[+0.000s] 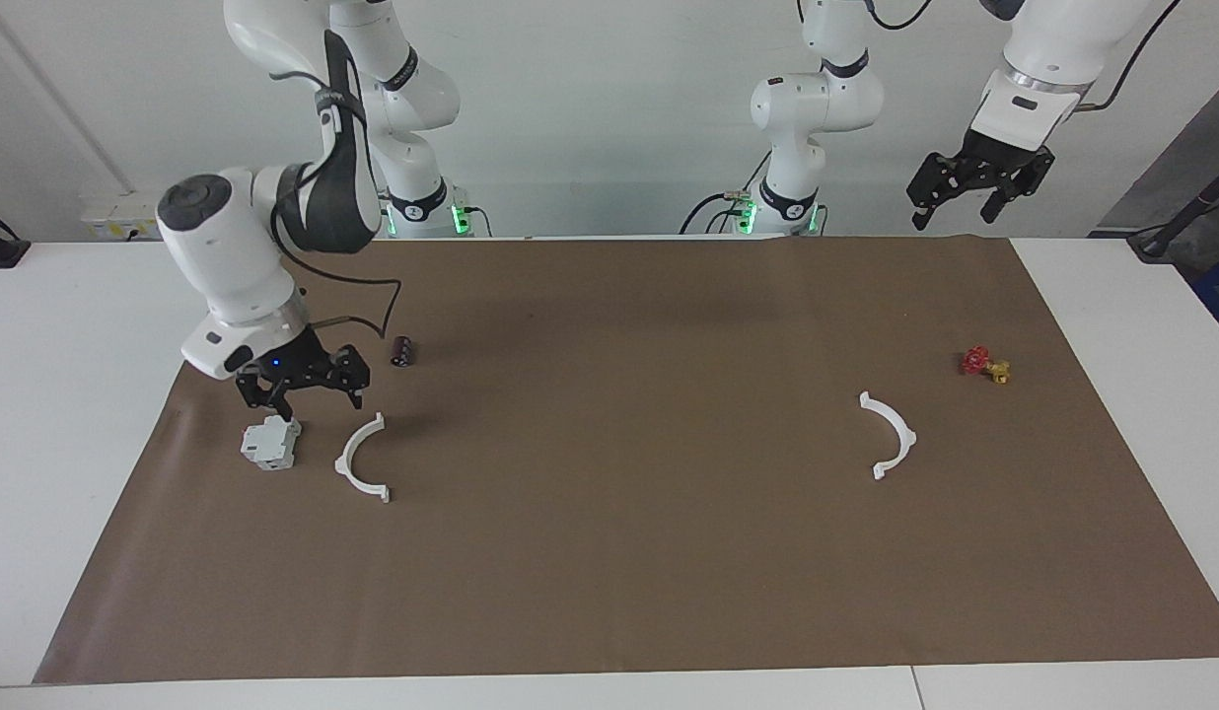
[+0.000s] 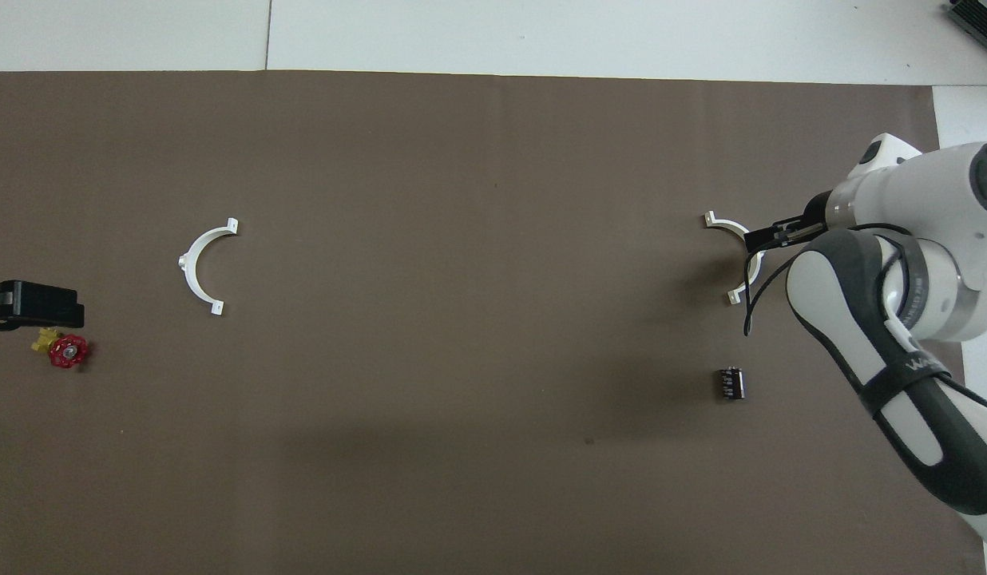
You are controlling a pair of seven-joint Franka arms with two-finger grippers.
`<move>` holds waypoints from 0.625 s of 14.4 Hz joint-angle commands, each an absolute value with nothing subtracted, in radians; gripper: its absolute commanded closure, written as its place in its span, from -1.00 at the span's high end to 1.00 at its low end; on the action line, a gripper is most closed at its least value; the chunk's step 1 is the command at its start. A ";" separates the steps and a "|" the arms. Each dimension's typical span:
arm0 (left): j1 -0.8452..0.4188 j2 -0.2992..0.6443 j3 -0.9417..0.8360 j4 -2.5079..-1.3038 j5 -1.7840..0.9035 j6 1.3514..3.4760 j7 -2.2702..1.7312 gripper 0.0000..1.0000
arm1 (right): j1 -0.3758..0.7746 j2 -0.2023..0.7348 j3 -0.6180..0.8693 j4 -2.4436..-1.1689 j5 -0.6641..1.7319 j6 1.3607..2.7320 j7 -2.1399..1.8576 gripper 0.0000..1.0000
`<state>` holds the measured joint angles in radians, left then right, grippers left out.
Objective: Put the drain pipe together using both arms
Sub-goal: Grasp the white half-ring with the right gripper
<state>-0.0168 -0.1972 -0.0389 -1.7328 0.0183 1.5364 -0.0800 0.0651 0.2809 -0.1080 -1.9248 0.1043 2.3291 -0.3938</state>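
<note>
1. Right gripper (image 1: 301,397): low over the brown mat (image 1: 609,552), above the gap between the grey block (image 1: 271,442) and the nearer arc (image 1: 362,459); jaws released, nothing between them.
2. Right arm (image 1: 237,261): bent down from its base, cable looping beside the wrist; in the overhead view, covers the block and part of that arc.
3. Left gripper (image 1: 981,189): raised over the mat's edge at the left arm's end, near the robots; jaws released, empty. Left arm waiting.
4. Drain pipe: two separate white half-rings, flat on the mat, well apart, open sides facing each other.
5. One arc toward the right arm's end, just beside the block, not touching it.
6. Other arc (image 1: 889,436) toward the left arm's end, near the red-and-yellow valve (image 1: 984,364), farther from the robots than the valve.
7. Small dark cylinder (image 1: 401,350): on its side on the mat, nearer to the robots than the first arc.
8. Mat spread over the white counter (image 1: 67,325), bare white margin at both ends.
</note>
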 commanded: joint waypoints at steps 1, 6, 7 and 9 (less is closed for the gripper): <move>-0.012 -0.213 -0.040 -1.738 0.003 1.525 -0.071 1.00 | 0.034 0.314 -0.104 -1.954 0.196 2.394 -0.570 1.00; -0.014 -0.215 -0.041 -1.743 0.003 1.529 -0.071 1.00 | 0.011 0.370 -0.104 -1.962 0.229 2.421 -0.684 1.00; -0.012 -0.215 -0.041 -1.743 0.003 1.531 -0.071 1.00 | 0.011 0.368 -0.104 -1.968 0.229 2.422 -0.695 1.00; -0.012 -0.215 -0.040 -1.743 0.003 1.532 -0.071 1.00 | 0.017 0.367 -0.106 -1.974 0.229 2.427 -0.690 0.99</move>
